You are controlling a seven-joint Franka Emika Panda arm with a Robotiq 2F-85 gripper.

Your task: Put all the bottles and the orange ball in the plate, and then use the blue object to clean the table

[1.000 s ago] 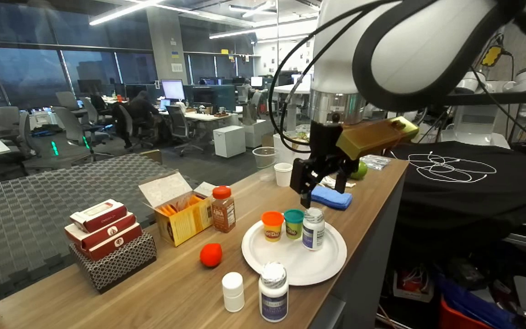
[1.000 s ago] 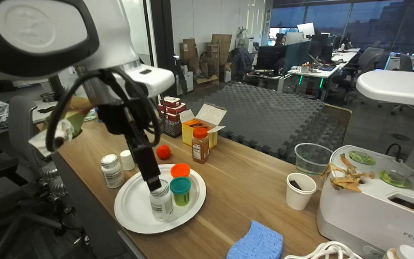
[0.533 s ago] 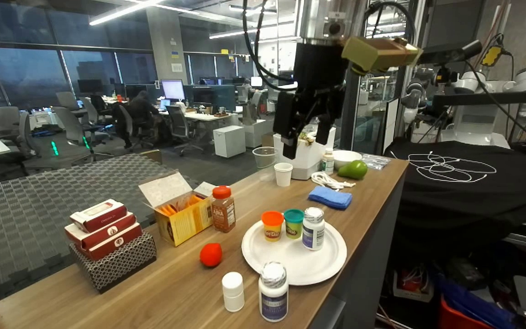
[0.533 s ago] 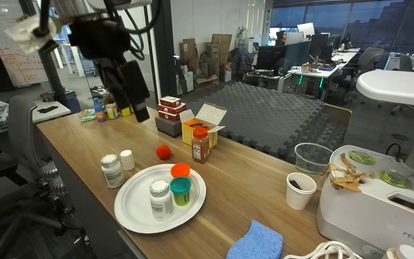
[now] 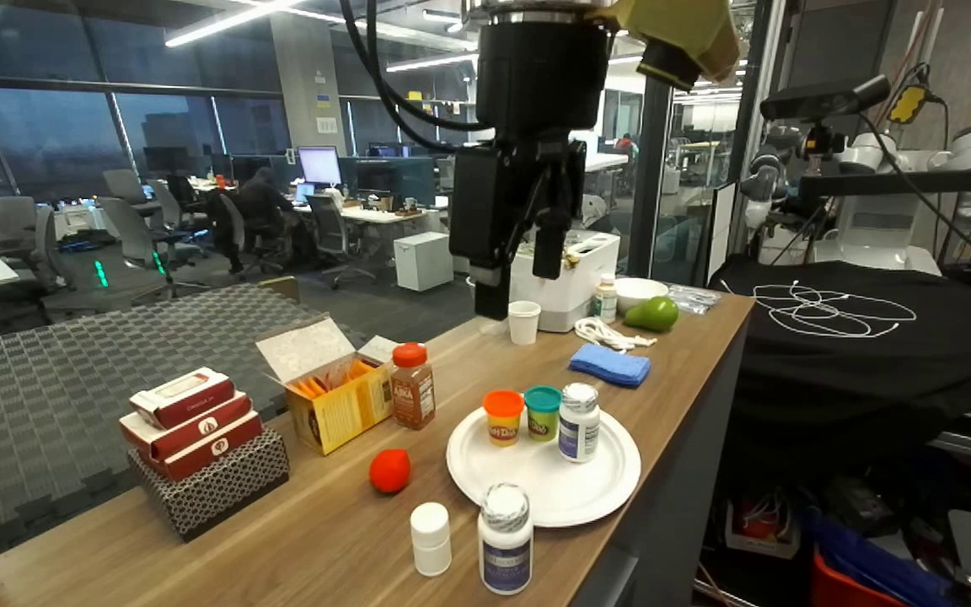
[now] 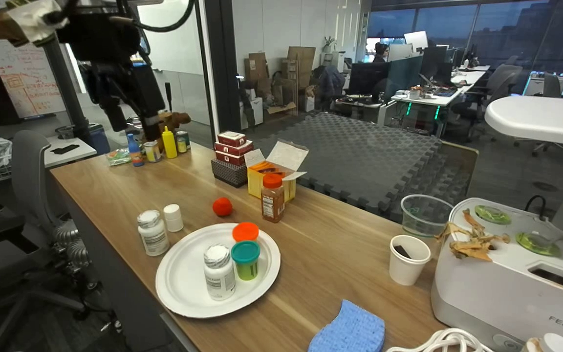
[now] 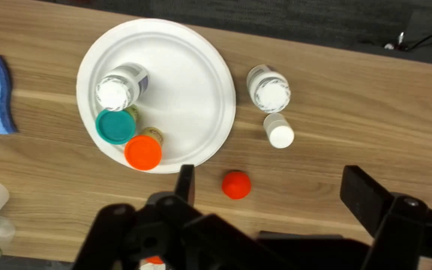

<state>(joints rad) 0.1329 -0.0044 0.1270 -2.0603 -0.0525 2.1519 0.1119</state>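
While the end effector (image 7: 269,183) hangs spread wide, the orange ball (image 7: 236,185) looks vivid red and roundish

The long light-brown wooden counter (image 6: 320,234) looks smooth, with visible grain. The round white plate (image 7: 186,93) seems to be of matt paper, the flat blue sponge (image 6: 350,328) has a rough, porous surface, and the tall brown red-capped bottle (image 6: 272,198) seems of smooth plastic.

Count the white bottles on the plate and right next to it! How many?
3: one tall bottle on the plate, then another tall bottle and a small bottle standing on the table beside it. None there seems hidden.
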